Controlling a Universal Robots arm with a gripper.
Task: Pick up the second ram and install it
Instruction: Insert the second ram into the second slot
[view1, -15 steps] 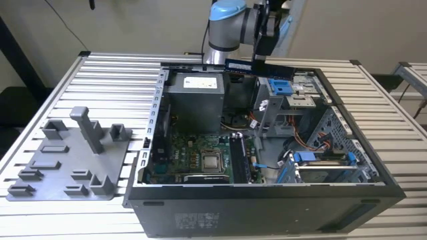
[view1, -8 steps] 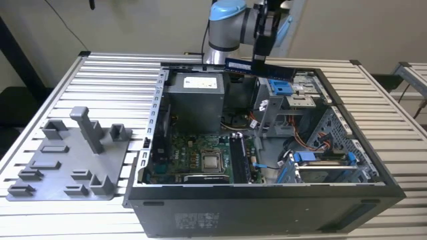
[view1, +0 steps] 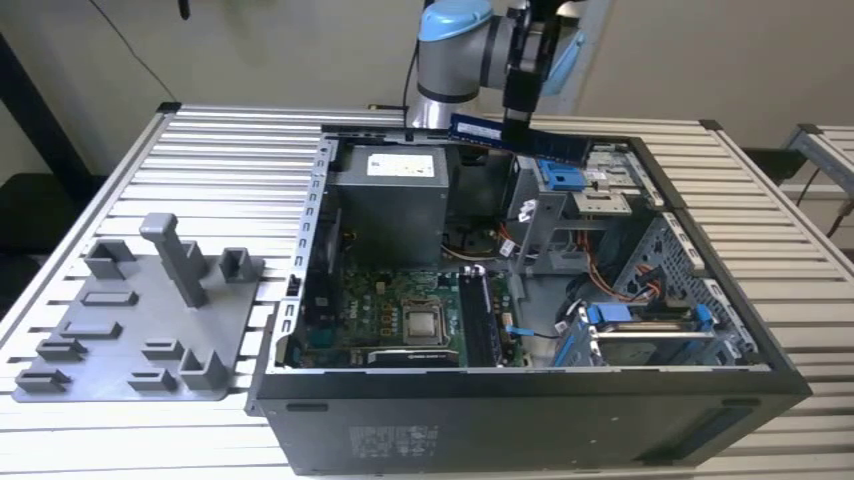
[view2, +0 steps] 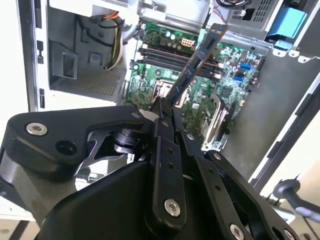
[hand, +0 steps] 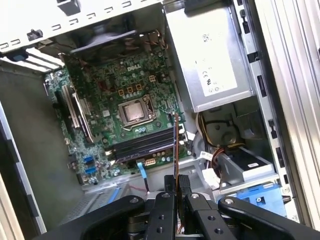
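My gripper (view1: 519, 118) hangs above the back of the open computer case (view1: 534, 395), shut on the second ram (view1: 523, 137), a thin dark stick held level over the drive bay. In the second wrist view the ram (view2: 196, 62) juts out from the shut fingers (view2: 161, 116) over the green motherboard (view2: 230, 90). Seen edge-on in the first wrist view, the ram (hand: 176, 145) rises from the gripper (hand: 176, 181) above the black memory slots (hand: 142, 142). In the exterior view those slots (view1: 477, 318) lie low in the case, well below the stick.
A grey power supply (view1: 394, 195) fills the case's back on the exterior view's left. Blue drive latches (view1: 566, 178) and cables sit on its right. The processor socket (view1: 424, 322) lies beside the slots. A grey fixture plate (view1: 134, 320) with upright blocks stands on the table.
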